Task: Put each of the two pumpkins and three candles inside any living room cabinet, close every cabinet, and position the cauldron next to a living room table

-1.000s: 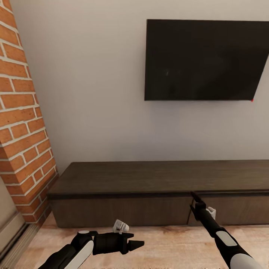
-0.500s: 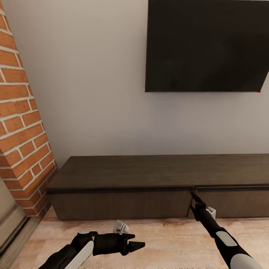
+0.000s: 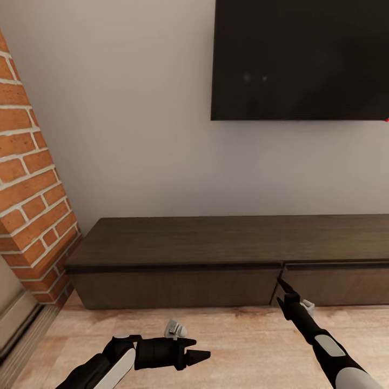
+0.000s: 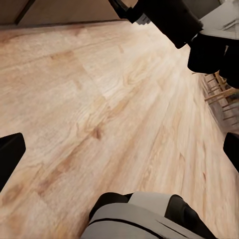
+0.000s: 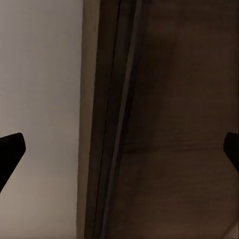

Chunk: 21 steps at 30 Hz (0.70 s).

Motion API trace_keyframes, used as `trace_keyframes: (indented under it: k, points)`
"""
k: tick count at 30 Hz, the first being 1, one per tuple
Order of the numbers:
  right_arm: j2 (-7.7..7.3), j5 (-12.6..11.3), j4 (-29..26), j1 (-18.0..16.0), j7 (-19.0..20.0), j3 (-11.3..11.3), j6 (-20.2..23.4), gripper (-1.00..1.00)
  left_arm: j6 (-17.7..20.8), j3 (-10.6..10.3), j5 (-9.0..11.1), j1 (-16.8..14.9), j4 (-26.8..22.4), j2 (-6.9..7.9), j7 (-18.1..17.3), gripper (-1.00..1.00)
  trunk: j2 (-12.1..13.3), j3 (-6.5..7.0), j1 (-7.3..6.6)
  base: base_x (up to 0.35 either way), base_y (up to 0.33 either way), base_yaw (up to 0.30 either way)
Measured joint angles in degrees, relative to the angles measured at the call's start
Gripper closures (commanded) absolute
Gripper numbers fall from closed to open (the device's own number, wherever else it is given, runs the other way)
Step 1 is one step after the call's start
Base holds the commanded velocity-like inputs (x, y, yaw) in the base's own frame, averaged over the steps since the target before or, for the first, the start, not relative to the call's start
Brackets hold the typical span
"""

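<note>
- Since a second ago the head camera has dipped and closed in; both arms kept their poses.
- Long low dark brown wooden cabinet [image 3: 216,265] stands against the wall, drawers closed.
- Right gripper [image 3: 281,285], fingers apart, points at its front.
- Left gripper [image 3: 201,354], fingers apart, hovers over the floor.

One cabinet [image 3: 216,259], one television [image 3: 300,59], two claws.

The left arm is bent low in front of the robot, and its left gripper [image 3: 199,356] points sideways toward the right. The right arm reaches straight forward, with the right gripper [image 3: 282,285] pointing ahead. Both sets of jaws are spread wide apart and hold nothing.
</note>
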Motion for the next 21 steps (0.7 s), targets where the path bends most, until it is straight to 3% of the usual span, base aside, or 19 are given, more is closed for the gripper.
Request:
trace_keyframes:
  k: [4, 9, 21]
  points:
    - [-0.16, 0.0, 0.0, 0.0, 0.1, 0.0, 0.1, -1.0, 0.0, -0.3, 0.0, 0.0, -0.1, 0.0, -0.7, -1.0, 0.0, 0.0, 0.0, 0.0, 0.0, 0.0]
    - [-0.2, 0.0, 0.0, 0.0, 0.6, 0.0, 0.1, -1.0, -0.1, -1.3, 0.0, 0.0, -0.1, 0.0, -1.0, -1.0, -0.1, -1.1, 0.13, 0.0, 0.0, 0.0]
    - [-0.21, 0.0, 0.1, 0.0, 1.1, 0.0, 0.1, -1.0, -0.2, -1.7, 0.0, 0.0, -0.1, 0.04, -1.5, -1.0, -0.1, -1.11, 0.13, 0.001, 0.0, 0.0]
